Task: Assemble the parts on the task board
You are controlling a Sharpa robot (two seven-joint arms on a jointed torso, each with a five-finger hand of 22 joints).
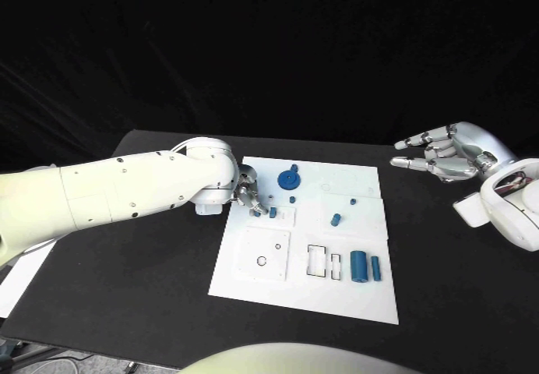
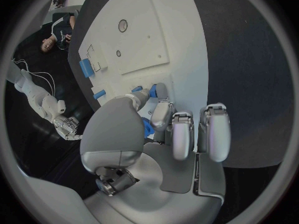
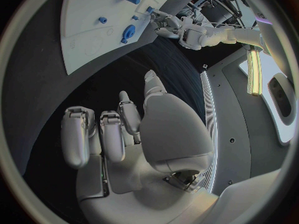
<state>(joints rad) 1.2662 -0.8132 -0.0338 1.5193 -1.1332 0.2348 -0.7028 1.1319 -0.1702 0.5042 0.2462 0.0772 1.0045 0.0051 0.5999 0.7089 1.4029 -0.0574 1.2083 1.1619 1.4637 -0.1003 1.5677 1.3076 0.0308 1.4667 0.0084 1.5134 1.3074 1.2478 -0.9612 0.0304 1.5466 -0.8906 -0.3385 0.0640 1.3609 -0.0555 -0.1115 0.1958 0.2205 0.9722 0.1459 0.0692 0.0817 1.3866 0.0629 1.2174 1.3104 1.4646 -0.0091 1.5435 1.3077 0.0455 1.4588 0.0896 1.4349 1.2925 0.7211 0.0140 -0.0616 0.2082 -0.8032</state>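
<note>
The white task board (image 1: pixel 309 300) lies in the middle of the black table. My left hand (image 1: pixel 249 195) is over its left part, thumb and a finger pinching a small blue peg (image 1: pixel 273 211), also seen in the left wrist view (image 2: pixel 152 90). A blue round disc (image 1: pixel 291 180) lies just beyond that hand. Small blue pegs (image 1: pixel 336 220) stand mid-board. A thick blue cylinder (image 1: pixel 358 266) and a thinner one (image 1: pixel 376 269) lie beside rectangular slots (image 1: pixel 318 260). My right hand (image 1: pixel 449 153) hangs off the board's right side, fingers apart, holding nothing.
A square plate on the board carries a round hole (image 1: pixel 262 260). A white sheet (image 1: pixel 22 273) lies at the table's left edge. Bare black table (image 1: pixel 460 280) runs to the right of the board and in front of it.
</note>
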